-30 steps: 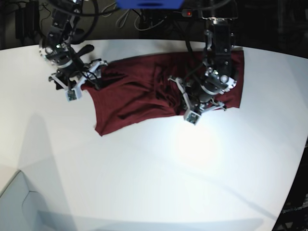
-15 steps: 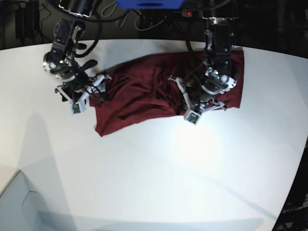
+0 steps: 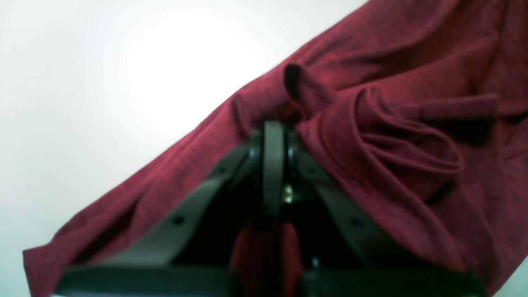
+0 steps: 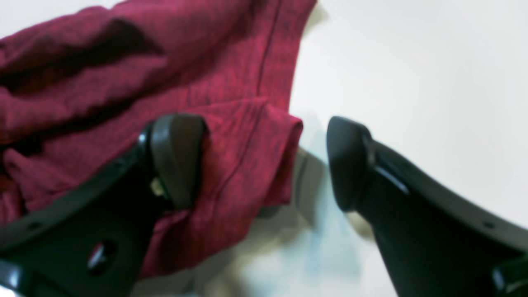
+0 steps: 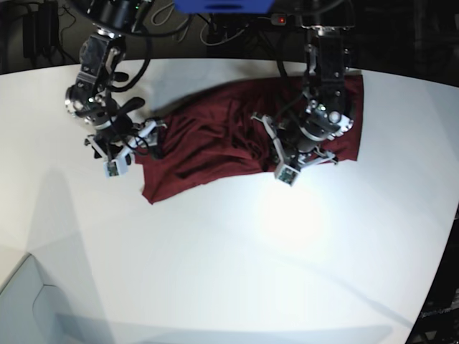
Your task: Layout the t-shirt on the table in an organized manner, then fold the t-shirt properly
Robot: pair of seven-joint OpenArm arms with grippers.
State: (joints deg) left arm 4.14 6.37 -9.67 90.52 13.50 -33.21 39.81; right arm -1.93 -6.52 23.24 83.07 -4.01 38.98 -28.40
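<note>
At the t-shirt's (image 5: 215, 140) left edge, the gaping right pincer (image 5: 133, 140) has slid lower; left pincer (image 5: 287, 154) stays clenched on fabric.

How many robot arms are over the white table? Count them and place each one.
2. The left arm's gripper sits on the dark maroon t-shirt at its right part in the base view; the right arm's gripper is at its left edge.

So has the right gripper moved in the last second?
Yes. The right gripper, jaws open, has shifted nearer the camera along the t-shirt edge, away from the table far rim.
</note>
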